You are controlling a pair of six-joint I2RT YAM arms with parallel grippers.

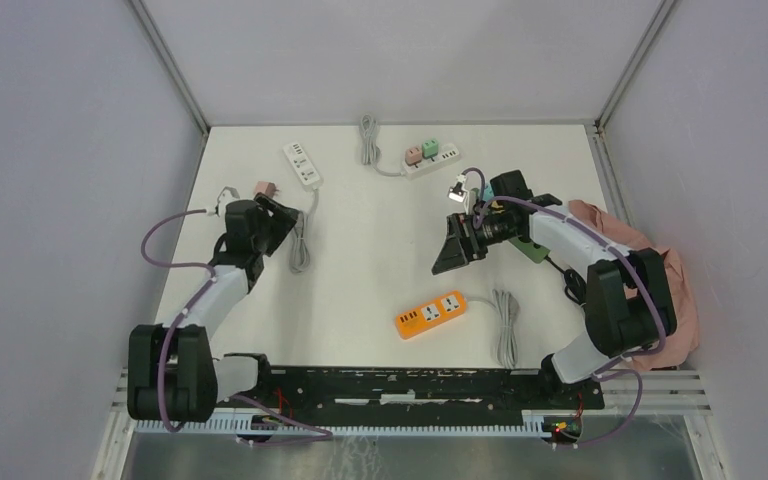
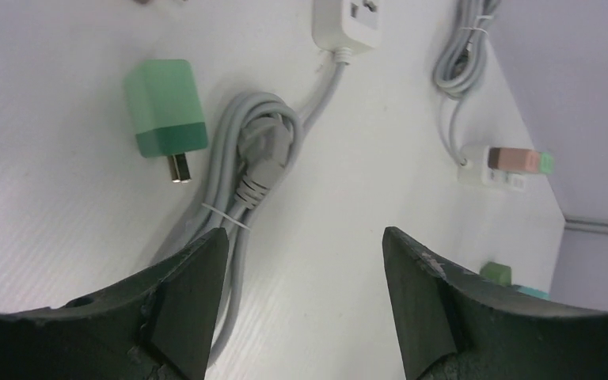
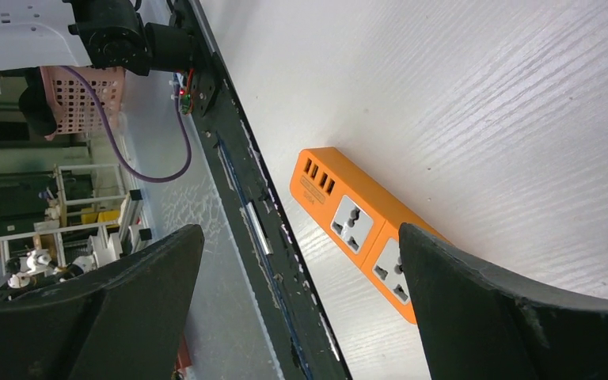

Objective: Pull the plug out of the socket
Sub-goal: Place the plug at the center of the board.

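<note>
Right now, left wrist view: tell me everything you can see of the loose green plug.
The green plug is a small blocky adapter, plastic by its look: pale green body, darker green band at the end where its metal prongs stick out. It lies flat on the white table, in no socket, prongs towards the camera, just beside the coiled grey cable; whether they touch is unclear. The open left hand does not touch it.

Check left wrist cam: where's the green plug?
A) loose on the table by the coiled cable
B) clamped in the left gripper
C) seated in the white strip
A: the green plug lies on the table beside the coiled cable, apart from the white strip and the open left gripper.
</note>
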